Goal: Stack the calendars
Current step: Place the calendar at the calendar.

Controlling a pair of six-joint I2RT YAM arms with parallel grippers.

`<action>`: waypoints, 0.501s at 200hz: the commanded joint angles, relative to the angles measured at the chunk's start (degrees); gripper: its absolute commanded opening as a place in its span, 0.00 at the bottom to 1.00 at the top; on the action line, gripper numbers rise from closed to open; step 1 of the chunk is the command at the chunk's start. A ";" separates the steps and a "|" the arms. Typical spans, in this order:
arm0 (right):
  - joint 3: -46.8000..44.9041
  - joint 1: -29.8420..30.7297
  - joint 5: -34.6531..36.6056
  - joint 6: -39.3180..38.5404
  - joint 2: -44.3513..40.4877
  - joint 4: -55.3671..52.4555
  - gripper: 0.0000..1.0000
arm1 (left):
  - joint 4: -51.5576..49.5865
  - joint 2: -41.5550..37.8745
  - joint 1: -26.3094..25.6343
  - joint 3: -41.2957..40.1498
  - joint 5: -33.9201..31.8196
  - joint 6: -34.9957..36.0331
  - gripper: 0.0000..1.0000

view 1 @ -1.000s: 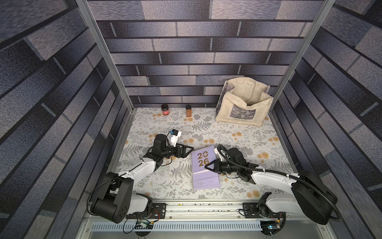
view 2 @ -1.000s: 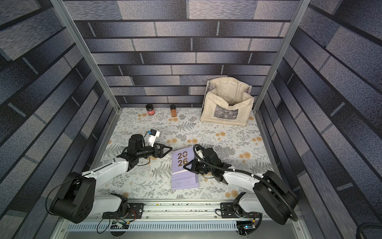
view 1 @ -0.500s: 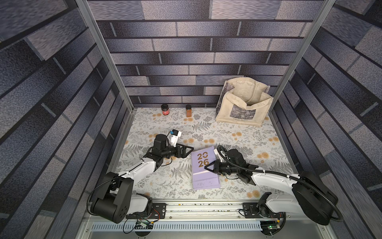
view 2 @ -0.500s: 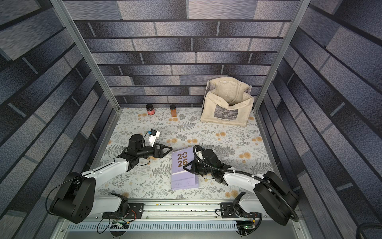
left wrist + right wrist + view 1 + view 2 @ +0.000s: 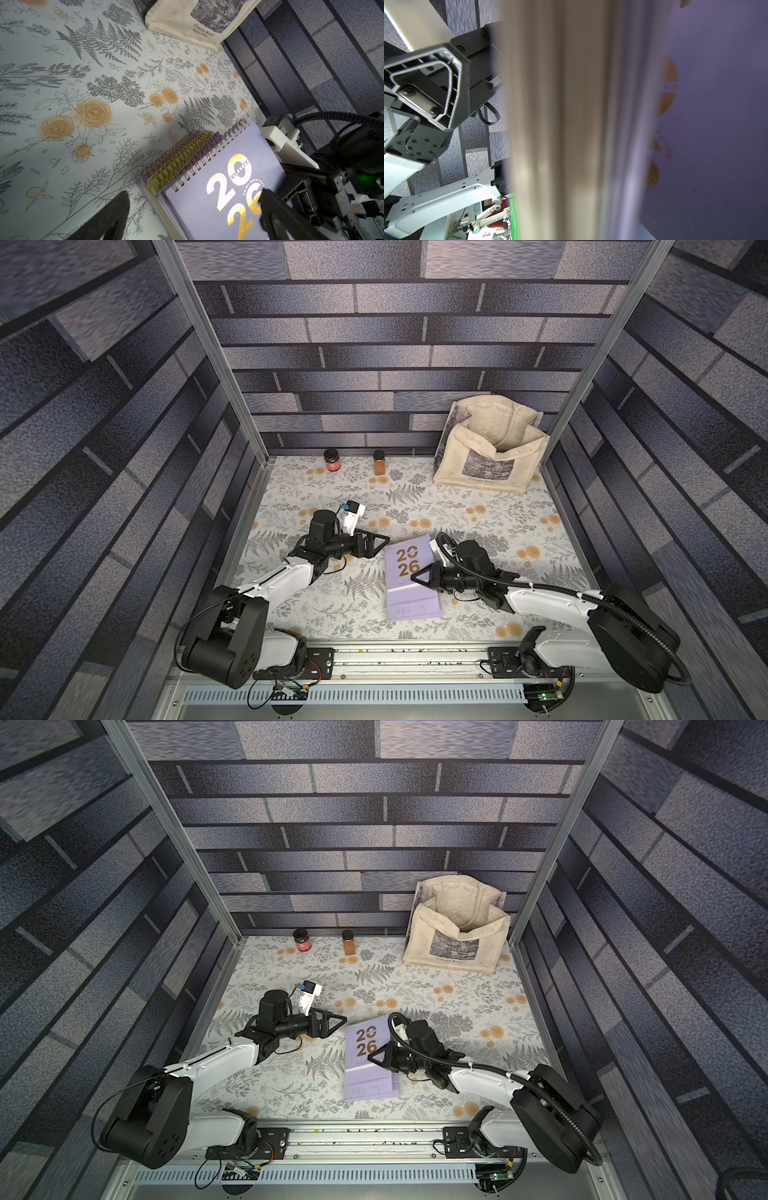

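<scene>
The calendars (image 5: 413,605) are lying in one pile on the floral worktop (image 5: 478,506), near its middle and toward the front edge, between the two arms. A lavender calendar (image 5: 191,207) with gold "2026" is sitting on top, its spiral binding pointing toward the back wall. In the left wrist view it is resting askew on the ones beneath. Their gold coils are showing beside it, and a yellow-green calendar (image 5: 164,176) is lying among them.

The right tool (image 5: 416,577) is reaching in from the right with its jaws clenched, and its tip is lying over the lavender cover by the lower digits. Whether it is pinching a page cannot be told. Its wrist view is showing only blurred lavender and beige edges at close range.

The left tool (image 5: 380,546) is hovering just beside the pile's far left corner, its jaws spread wide and grasping nothing.

A cream tote bag (image 5: 490,464) is standing open in the back right corner. A red-labelled jar (image 5: 332,460) and a spice jar (image 5: 379,462) are standing by the back wall, well apart from the pile.
</scene>
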 commanded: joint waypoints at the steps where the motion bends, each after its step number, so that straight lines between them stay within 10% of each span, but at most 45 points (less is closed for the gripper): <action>1: -0.85 0.73 1.20 0.03 0.42 -0.95 0.00 | -0.40 -0.38 -0.65 0.37 0.81 0.43 1.00; 100: -2.08 0.79 3.92 0.59 0.79 -2.46 0.00 | 2.68 3.36 -4.30 0.03 7.14 -1.97 1.00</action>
